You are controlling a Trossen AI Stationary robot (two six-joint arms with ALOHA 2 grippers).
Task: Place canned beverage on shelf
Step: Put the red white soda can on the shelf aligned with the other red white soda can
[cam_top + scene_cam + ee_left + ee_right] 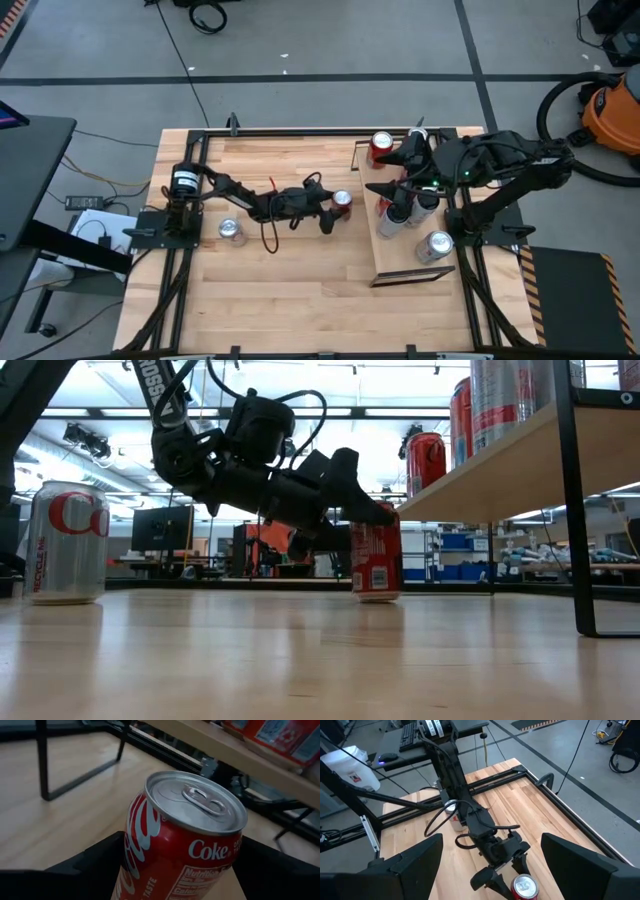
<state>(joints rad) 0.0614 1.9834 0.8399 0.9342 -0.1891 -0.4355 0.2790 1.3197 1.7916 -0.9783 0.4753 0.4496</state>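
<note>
The shelf (412,262) stands at the right of the table (290,300) and carries several cans: a red one (381,146) at its far end, a silver one (434,245) near its front end, and others partly hidden beneath the right arm. The red Coke can (376,565) stands upright on the table just left of the shelf, between the spread fingers of the left gripper (337,212); the pictures do not show whether the pads touch it. The left wrist view alone reads "Coke" and a nutrition panel (its tab is unopened). The low and left wrist views show the shelf raised on dark legs. A silver can (66,543), red lettering only partly legible, stands well apart at the left. The right gripper (392,172) hovers over the shelf, jaws spread, holding nothing.
</note>
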